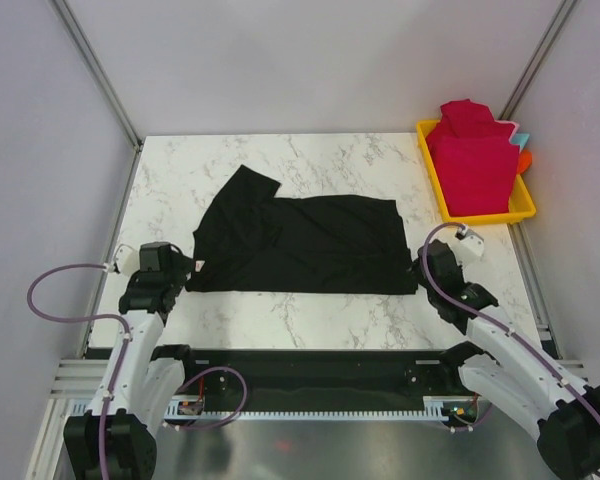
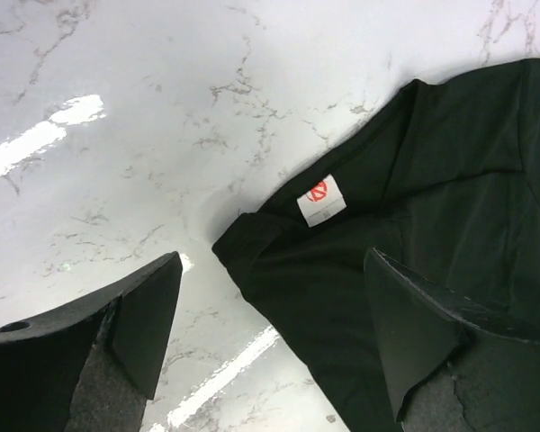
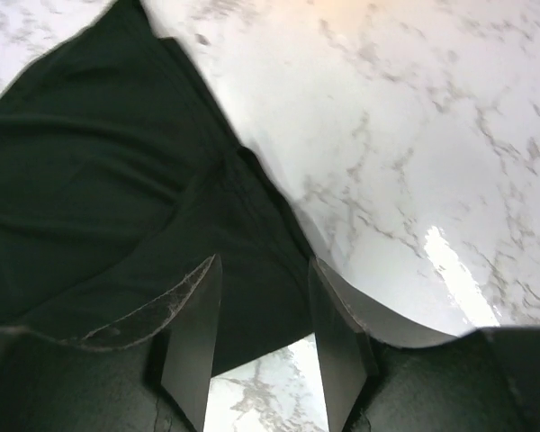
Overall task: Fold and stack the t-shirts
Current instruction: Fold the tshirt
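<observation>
A black t-shirt (image 1: 300, 245) lies partly folded and spread across the middle of the marble table (image 1: 310, 315). My left gripper (image 1: 185, 262) is open, just above the shirt's near-left corner. In the left wrist view that corner (image 2: 279, 270) with a white neck label (image 2: 321, 199) lies between the fingers (image 2: 148, 310). My right gripper (image 1: 417, 266) is open over the shirt's near-right corner, and in the right wrist view the black cloth (image 3: 261, 288) lies between its fingers (image 3: 193, 337). Crimson-red t-shirts (image 1: 470, 160) are piled at the back right.
The red shirts sit in a yellow plastic tray (image 1: 435, 185) at the table's back right corner. Grey walls enclose the table on three sides. A black rail (image 1: 310, 375) runs along the near edge between the arm bases.
</observation>
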Robot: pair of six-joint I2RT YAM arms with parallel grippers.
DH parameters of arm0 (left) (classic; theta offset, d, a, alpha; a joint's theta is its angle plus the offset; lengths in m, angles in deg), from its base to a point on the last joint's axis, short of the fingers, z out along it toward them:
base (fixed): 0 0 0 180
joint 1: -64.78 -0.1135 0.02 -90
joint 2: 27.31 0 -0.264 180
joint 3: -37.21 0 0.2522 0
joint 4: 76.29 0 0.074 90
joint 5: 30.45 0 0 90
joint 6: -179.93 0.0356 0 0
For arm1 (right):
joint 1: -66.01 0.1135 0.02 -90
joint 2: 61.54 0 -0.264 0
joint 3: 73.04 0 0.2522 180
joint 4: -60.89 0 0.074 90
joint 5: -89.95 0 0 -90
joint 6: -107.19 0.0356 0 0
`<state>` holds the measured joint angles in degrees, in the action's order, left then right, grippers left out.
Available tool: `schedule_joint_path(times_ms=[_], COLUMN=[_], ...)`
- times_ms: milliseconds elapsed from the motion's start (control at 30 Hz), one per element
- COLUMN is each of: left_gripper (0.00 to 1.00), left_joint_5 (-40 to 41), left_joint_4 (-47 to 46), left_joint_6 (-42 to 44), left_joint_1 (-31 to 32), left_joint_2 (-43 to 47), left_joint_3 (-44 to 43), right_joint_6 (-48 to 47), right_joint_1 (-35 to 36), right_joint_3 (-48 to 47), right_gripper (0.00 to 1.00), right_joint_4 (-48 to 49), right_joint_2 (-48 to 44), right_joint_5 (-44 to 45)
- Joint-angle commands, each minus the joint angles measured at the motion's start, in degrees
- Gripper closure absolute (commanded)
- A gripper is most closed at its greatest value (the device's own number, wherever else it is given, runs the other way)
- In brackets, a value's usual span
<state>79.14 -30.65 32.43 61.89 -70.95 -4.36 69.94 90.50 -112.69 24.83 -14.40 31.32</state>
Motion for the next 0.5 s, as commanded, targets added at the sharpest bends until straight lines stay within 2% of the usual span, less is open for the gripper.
schedule_joint_path(times_ms=[0,67,200,300,333,467], left_gripper=[0.11,0.14,0.13,0.1,0.01,0.0], left_joint_5=[-2.5,-8.1,-18.4,-21.4,-21.9,-21.7], left_joint_4=[-2.2,-9.9,-17.5,-22.6,-23.5,-24.5], left_joint_6=[4.4,8.0,8.2,7.7,7.7,10.5], left_joint_1=[-0.4,-0.2,-0.2,0.0,0.0,0.1], left_joint_2=[-0.8,-3.5,-12.2,-19.1,-20.8,-29.9], left_joint_3=[-3.6,-3.6,-5.8,-9.1,-11.5,-20.9], right_joint_6=[-9.1,-11.7,-16.8,-18.1,-18.6,-20.9], right_joint_1=[-0.1,-0.2,-0.1,-0.1,-0.1,-0.3], right_joint_3=[-5.7,-10.8,-18.7,-23.1,-25.9,-34.4], right_gripper=[0.49,0.53,0.55,0.53,0.52,0.49], right_joint_4=[5.5,6.3,10.1,13.1,13.4,13.5], right_joint_2=[1.2,6.6,18.3,26.5,30.6,40.6], right_joint_5=[-2.6,-5.3,-8.3,-7.1,-6.9,-4.5])
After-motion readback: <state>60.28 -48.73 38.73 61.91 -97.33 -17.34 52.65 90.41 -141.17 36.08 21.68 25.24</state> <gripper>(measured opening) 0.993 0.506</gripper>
